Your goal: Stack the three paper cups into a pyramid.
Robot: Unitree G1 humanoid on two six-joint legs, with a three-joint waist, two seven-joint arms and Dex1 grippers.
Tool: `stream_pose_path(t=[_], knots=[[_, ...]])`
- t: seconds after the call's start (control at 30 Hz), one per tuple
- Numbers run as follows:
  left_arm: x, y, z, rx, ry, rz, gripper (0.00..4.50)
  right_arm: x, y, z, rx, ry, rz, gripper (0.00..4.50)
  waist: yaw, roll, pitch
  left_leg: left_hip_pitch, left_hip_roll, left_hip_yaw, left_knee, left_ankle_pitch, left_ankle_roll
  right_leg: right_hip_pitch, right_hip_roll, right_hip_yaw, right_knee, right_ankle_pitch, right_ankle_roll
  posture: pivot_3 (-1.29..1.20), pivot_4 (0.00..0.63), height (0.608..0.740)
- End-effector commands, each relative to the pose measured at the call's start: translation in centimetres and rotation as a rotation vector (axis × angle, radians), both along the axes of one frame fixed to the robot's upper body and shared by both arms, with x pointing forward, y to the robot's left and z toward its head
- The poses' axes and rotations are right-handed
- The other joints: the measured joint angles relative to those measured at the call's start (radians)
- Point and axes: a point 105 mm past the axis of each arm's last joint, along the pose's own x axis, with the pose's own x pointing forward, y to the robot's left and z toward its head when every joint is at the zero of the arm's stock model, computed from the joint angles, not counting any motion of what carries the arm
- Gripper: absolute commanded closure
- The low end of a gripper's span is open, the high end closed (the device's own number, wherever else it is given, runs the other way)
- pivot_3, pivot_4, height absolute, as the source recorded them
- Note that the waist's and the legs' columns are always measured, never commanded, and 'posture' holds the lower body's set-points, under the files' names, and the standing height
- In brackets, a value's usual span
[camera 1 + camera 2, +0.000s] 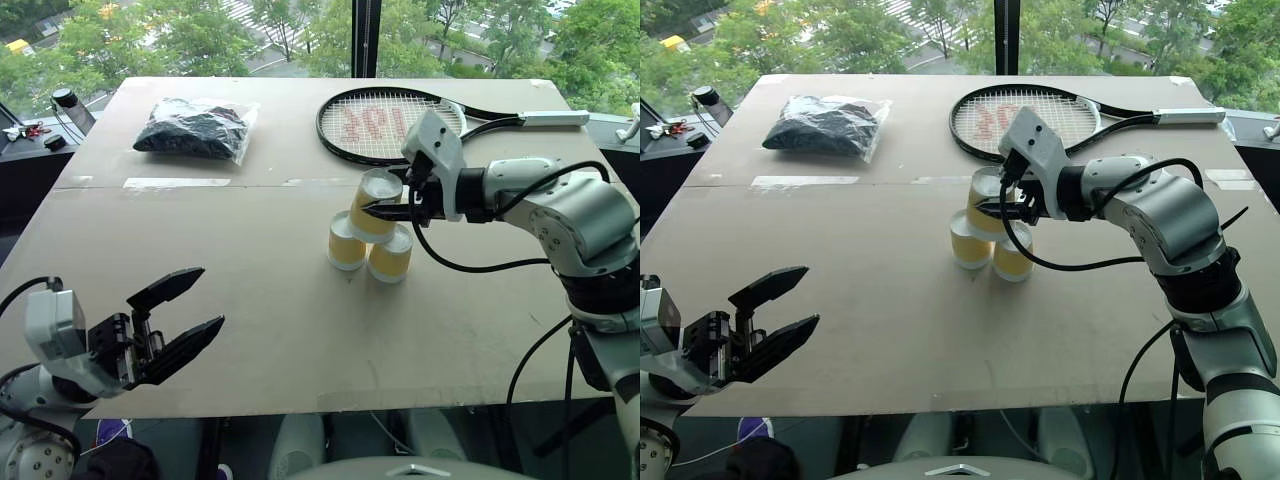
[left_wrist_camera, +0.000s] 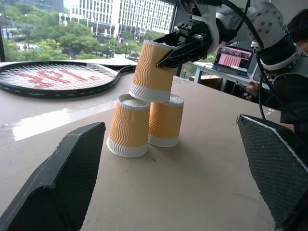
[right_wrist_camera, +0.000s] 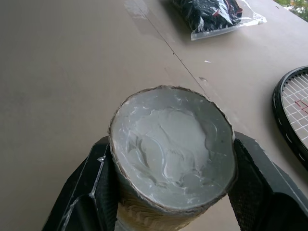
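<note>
A tennis racket (image 1: 390,122) lay just behind the three paper cups (image 1: 368,240), and a bagged dark item (image 1: 195,128) lay well apart on the table (image 1: 250,290). The right gripper (image 1: 385,211) fingers clasped the tilted top cup (image 2: 153,71) by its sides, resting over the two base cups (image 2: 144,125). The left gripper (image 1: 180,322) fingers stood spread wide, well apart from the cups.

Wide bare table (image 1: 300,330) between the left gripper (image 1: 185,312), jaws spread, and the three paper cups (image 1: 368,235): free path from the near-left. Right gripper (image 1: 385,210) and its arm block the cups' right side, clamped on the top cup. Racket (image 1: 385,122) lies just behind the cups. Bag (image 1: 195,128) sits far left, well apart, with clear surface between it and the racket.
</note>
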Motion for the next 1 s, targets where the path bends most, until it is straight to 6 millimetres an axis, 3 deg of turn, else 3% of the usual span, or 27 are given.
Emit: stream_pose_path(t=[0.03,0.07,0.13,0.23,0.4,0.5,0.63,0.77,0.9,1.0], knots=[[-0.2,0.3,0.6,0.004,-0.032,-0.001,0.0,-0.6,0.4,0.7,-0.036,-0.059,0.041,2.27,0.0,0.0,0.0,0.0,0.0,0.0,0.0,0.0,0.0,0.0,0.0,0.0,0.0,0.0,0.0,0.0,0.15,0.74],[-0.2,0.2,0.5,0.004,-0.031,-0.003,0.0,-0.7,0.4,0.6,-0.044,-0.063,0.048,2.27,0.0,0.0,0.0,0.0,0.0,0.0,0.0,0.0,0.0,0.0,0.0,0.0,0.0,0.0,0.0,0.0,0.15,0.74],[-0.1,0.1,0.4,0.003,-0.029,-0.007,0.0,-0.8,0.5,0.6,-0.04,-0.069,0.066,1.24,0.0,0.0,0.0,0.0,0.0,0.0,0.0,0.0,0.0,0.0,0.0,0.0,0.0,0.0,0.0,0.0,0.15,0.74],[0.1,-0.1,0.2,-0.004,-0.014,-0.016,0.0,-1.0,0.2,1.2,-0.027,-0.098,0.061,0.04,0.0,0.0,0.0,0.0,0.0,0.0,0.0,0.0,0.0,0.0,0.0,0.0,0.0,0.0,0.0,0.0,0.15,0.74],[0.6,-0.7,-0.3,-0.016,0.029,-0.025,0.0,-1.4,-1.5,3.0,0.034,-0.173,0.015,0.04,0.003,0.0,0.0,0.0,0.0,-0.001,0.0,0.0,0.0,0.0,0.0,-0.001,0.0,0.0,0.0,0.0,0.15,0.74],[1.9,-1.4,-1.1,-0.011,0.085,0.015,0.0,-2.8,-4.0,4.5,0.145,-0.32,-0.007,0.04,0.01,-0.002,-0.001,-0.001,0.0,-0.001,0.0,0.0,0.0,0.001,-0.001,0.0,-0.001,0.0,0.0,0.0,0.15,0.74],[2.9,-2.3,-2.2,0.006,0.122,0.033,0.0,-5.4,-7.7,1.7,0.195,-0.264,-0.003,0.04,0.012,-0.002,-0.001,0.0,-0.001,-0.003,0.0,0.0,0.0,0.002,-0.001,0.0,-0.001,0.0,0.0,0.0,0.15,0.74],[4.0,-2.3,-3.5,0.054,0.162,0.092,0.0,-7.8,-11.7,-2.7,0.227,-0.146,-0.118,0.04,0.011,-0.002,-0.002,0.001,-0.001,-0.004,0.0,0.0,0.0,0.004,0.0,0.001,-0.001,0.0,0.0,0.0,0.15,0.74],[4.5,-1.3,-4.7,0.123,0.219,0.139,0.0,-10.4,-14.3,-7.1,0.203,-0.078,-0.217,0.04,0.006,-0.002,-0.003,0.002,-0.001,-0.005,0.0,0.0,0.0,0.005,0.001,0.002,0.0,0.0,0.0,0.0,0.15,0.74],[4.5,-0.5,-5.6,0.158,0.256,0.161,0.0,-11.4,-15.2,-8.8,0.19,-0.061,-0.277,0.04,-0.001,-0.002,-0.003,0.007,-0.001,-0.004,0.0,-0.001,0.002,0.008,0.002,0.002,0.0,0.0,0.0,0.0,0.15,0.74]])
